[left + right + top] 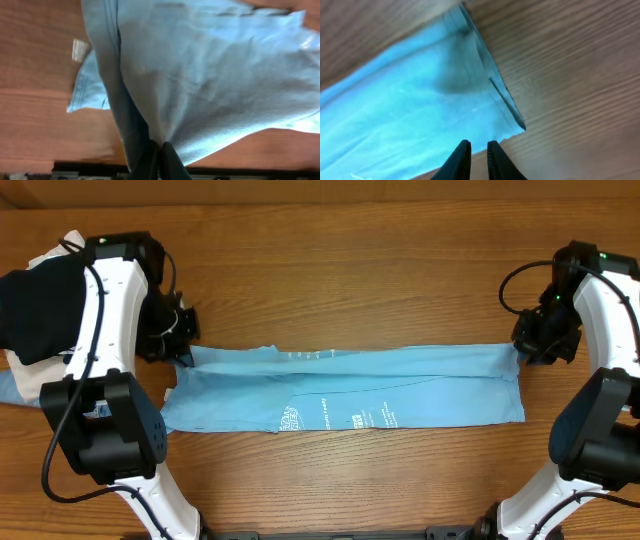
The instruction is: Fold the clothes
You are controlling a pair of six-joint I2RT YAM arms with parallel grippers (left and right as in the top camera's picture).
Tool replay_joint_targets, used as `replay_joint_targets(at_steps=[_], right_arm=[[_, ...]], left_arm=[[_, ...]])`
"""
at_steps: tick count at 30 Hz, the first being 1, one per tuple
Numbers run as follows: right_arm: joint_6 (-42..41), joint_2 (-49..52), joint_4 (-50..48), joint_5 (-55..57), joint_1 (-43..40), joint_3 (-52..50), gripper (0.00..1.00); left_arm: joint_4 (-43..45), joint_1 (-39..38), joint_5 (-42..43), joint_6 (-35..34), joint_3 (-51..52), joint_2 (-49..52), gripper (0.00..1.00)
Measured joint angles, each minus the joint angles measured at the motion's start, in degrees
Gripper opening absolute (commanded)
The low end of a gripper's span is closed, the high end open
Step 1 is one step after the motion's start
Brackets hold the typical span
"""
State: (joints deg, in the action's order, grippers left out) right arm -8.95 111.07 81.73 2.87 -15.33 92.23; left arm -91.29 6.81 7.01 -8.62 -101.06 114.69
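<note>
Across the middle of the bench [350, 270], the light blue T-shirt [400, 385] lies flat as one long band running left to right. It is folded lengthwise and its layers overlap. Small white printed logos [355, 418] show along its near edge, roughly at the centre. The left end is bunched and uneven. The right end is squarer, with a stitched hem at the corner.

Left gripper [185, 345]: at the far left corner of the band. In the left wrist view the fingers are pressed together on a pinch of the blue cloth, which fans out from the tips. A small white label [80, 50] sits beside a seamed edge of the shirt.

Right gripper [522, 352]: at the far right corner of the band. In the right wrist view the fingers stand a narrow gap apart with nothing clamped between them, and the hemmed corner lies just beyond the tips. The tips do not touch the cloth.

Far left of the bench, partly behind the left arm: a black garment [40, 300], with a beige garment [35, 380] beneath it on the near side. Both lie apart from the shirt.
</note>
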Motion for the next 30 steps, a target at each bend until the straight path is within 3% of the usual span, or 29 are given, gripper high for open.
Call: replay_joint_targets(at_steps=[8,26,28,30], right_arm=[[-0.04,0.0,-2.14,-0.42,0.0,-3.56,0.26],[-0.04,0.0,-19.65,-2.43,0.0,-15.74,0.3],[-0.02,0.0,-21.03,-2.47,0.0,-16.55,0.26],[0.48,0.0,-22.05,-2.47,0.0,-16.87,0.07]], left_arm=[[2.23,-0.07,-0.46,0.0,6.01,0.0,0.04],[7.32,-3.74,-0.87,0.0,7.56,0.0,0.04],[7.32,-3.74,-0.87,0.0,7.56,0.0,0.04],[7.32,-3.74,-0.87,0.0,7.56,0.0,0.04]])
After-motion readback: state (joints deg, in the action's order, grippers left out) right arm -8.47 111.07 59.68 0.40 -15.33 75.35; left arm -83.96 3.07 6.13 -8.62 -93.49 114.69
